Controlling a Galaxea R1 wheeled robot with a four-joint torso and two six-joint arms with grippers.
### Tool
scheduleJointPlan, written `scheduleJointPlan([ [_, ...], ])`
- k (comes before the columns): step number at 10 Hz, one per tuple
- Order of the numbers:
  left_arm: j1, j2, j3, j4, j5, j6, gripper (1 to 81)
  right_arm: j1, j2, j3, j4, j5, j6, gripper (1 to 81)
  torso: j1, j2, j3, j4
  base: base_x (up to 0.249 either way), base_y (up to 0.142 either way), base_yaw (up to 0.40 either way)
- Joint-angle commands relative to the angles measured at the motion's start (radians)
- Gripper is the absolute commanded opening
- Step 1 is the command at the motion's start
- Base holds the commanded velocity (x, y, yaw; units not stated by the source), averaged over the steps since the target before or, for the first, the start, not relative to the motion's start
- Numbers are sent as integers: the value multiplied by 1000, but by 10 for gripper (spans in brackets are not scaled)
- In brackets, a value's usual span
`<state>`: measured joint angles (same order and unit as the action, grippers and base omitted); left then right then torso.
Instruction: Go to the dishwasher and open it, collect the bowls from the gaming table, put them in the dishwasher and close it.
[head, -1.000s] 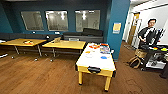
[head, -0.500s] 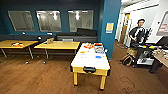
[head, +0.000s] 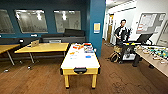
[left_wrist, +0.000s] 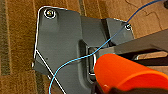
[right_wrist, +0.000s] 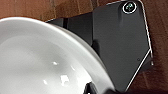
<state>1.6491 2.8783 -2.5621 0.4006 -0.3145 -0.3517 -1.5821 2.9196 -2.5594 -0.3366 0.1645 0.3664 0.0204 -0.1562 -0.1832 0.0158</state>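
An orange bowl (left_wrist: 125, 72) hangs close to the left wrist camera above the wooden floor, with my left gripper (left_wrist: 107, 88) shut on its rim. A white bowl (right_wrist: 42, 60) hangs the same way in the right wrist view, my right gripper (right_wrist: 93, 88) shut on its edge. The gaming table (head: 156, 57), with a green field and rods, stands at the right side of the head view. The dishwasher is out of view.
A yellow game table (head: 80, 60) with small items on top stands straight ahead. Yellow desks (head: 42, 47) line the left, and a teal pillar (head: 96, 25) rises behind. A person (head: 122, 32) stands by a cart (head: 127, 50) near the corridor.
The whole head view has shifted left, so the camera has turned right. The yellow game table looks about as near as before, and the gaming table has come into view at the right.
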Motion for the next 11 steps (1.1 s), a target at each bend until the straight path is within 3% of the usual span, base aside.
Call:
scheduleJointPlan([
  [1, -21, -11, 3, 14, 38, 5, 10, 36, -3, 10, -22, -26, -6, 10, 0, 0, 0, 0, 0, 0, -393],
  [9, 4, -123, 14, 12, -2, -9, 10, 40, -47, -19, -16, -20, -3, 10, 0, 0, 0, 0, 0, 0, -395],
  [11, 4, -158, 71, 12, -18, -10, 10, 36, -73, -8, -13, -19, -1, 10, 0, 0, 0, 0, 0, 0, -395],
])
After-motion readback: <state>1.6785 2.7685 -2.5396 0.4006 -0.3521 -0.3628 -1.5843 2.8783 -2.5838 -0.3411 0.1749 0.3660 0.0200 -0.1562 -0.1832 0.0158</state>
